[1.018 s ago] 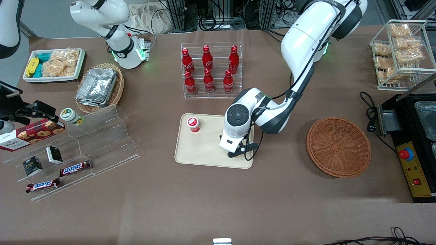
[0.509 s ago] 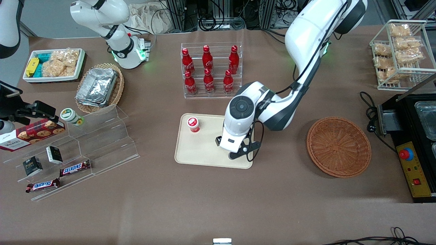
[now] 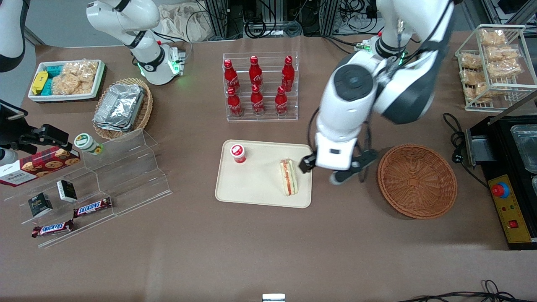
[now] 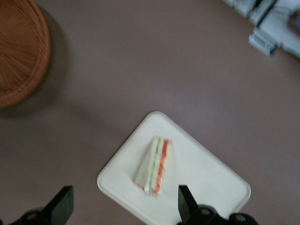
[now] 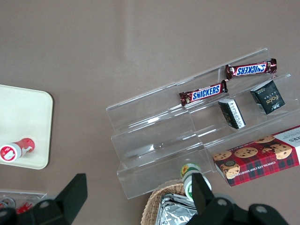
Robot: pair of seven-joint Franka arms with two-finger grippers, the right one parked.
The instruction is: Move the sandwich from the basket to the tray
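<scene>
- Tray [image 3: 251,184]: we are seeing it lying below our gripper, toward the parked arm's end.
- Basket [image 3: 417,180]: sitting beside our gripper.
- Gripper [image 3: 333,170]: hovering, fingers [image 4: 63,204] spread wide, gripping nothing.
- Sandwich [image 3: 288,177]: lying on the tray, beneath the gripper.

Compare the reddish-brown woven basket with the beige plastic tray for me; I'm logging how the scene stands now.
The round, reddish-brown wicker basket is woven and bowl-like; the beige plastic tray is rectangular, smooth and flat with a low rim. The basket holds nothing, while the tray carries the wedge-shaped sandwich and a small red-capped cup. The left gripper hangs open above the table between them. Both rest on the brown table.
</scene>
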